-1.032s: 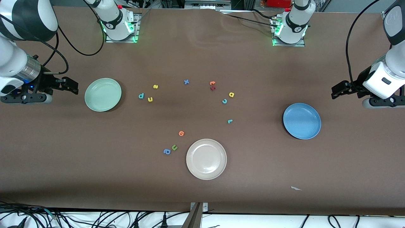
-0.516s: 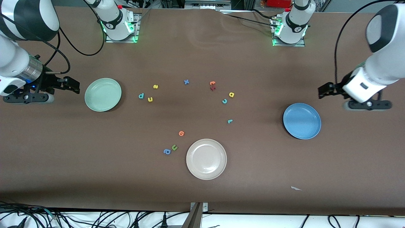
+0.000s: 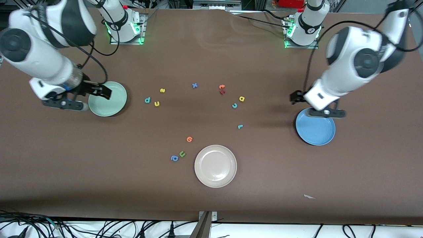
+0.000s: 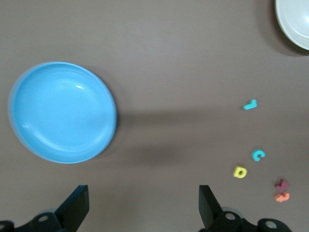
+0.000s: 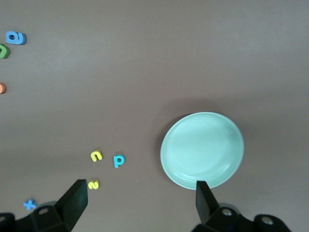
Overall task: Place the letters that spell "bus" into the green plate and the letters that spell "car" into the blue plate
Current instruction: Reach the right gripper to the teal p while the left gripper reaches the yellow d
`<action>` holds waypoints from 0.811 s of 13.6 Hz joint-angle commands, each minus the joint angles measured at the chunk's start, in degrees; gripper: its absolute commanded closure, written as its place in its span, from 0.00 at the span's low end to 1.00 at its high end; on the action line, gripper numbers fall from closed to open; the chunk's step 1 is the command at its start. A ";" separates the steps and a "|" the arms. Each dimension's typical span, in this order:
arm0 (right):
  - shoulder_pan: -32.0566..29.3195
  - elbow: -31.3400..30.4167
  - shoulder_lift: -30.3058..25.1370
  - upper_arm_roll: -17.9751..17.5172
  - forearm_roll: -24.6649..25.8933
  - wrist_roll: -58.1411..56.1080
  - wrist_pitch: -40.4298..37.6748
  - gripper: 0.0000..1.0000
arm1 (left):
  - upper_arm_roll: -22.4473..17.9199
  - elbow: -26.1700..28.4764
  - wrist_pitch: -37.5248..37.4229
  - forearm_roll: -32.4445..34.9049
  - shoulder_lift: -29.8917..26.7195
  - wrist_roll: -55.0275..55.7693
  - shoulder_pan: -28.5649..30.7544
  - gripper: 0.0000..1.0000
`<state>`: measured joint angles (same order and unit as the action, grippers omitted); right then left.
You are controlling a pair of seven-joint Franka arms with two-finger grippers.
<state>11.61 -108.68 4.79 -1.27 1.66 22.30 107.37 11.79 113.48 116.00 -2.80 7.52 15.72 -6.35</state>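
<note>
The green plate (image 3: 110,100) lies toward the right arm's end, and my right gripper (image 3: 103,92) hangs open and empty over its rim. Beside that plate lie the teal "d" (image 3: 147,99), yellow "u" (image 3: 157,103) and yellow "s" (image 3: 162,90); the right wrist view shows the plate (image 5: 202,150) and the "d" (image 5: 118,160). The blue plate (image 3: 315,129) lies toward the left arm's end, with my left gripper (image 3: 295,97) open and empty just beside its rim. Yellow "a" (image 3: 242,98), teal "c" (image 3: 234,105) and teal "r" (image 3: 240,126) lie mid-table, and the left wrist view shows the "c" (image 4: 258,155).
A beige plate (image 3: 215,166) sits nearest the front camera. Spare letters lie about: a blue "x" (image 3: 194,85), an orange (image 3: 222,87) and a dark red one (image 3: 222,92), an orange one (image 3: 189,139), a green "u" (image 3: 182,154) and a blue "a" (image 3: 174,158).
Both arms have swung in from the table's ends. The right gripper now hangs over the green plate's rim and the left gripper beside the blue plate. No letter has moved.
</note>
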 commanded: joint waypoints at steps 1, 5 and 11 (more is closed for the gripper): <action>-0.10 -8.97 -1.01 -3.37 0.27 6.94 8.69 0.01 | 5.94 6.91 9.56 -0.63 1.26 6.40 0.20 0.00; -0.10 -22.34 0.30 -7.50 0.27 13.62 25.48 0.01 | 10.35 5.79 12.75 2.43 11.61 10.29 -2.34 0.00; -0.10 -28.77 7.94 -8.13 0.36 13.99 38.76 0.06 | 10.36 4.12 20.06 6.40 20.25 13.20 -7.70 0.00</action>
<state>11.82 -135.32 10.88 -9.05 1.66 35.54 141.04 22.06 119.88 136.39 1.86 25.95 27.86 -12.66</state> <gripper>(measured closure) 0.035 0.000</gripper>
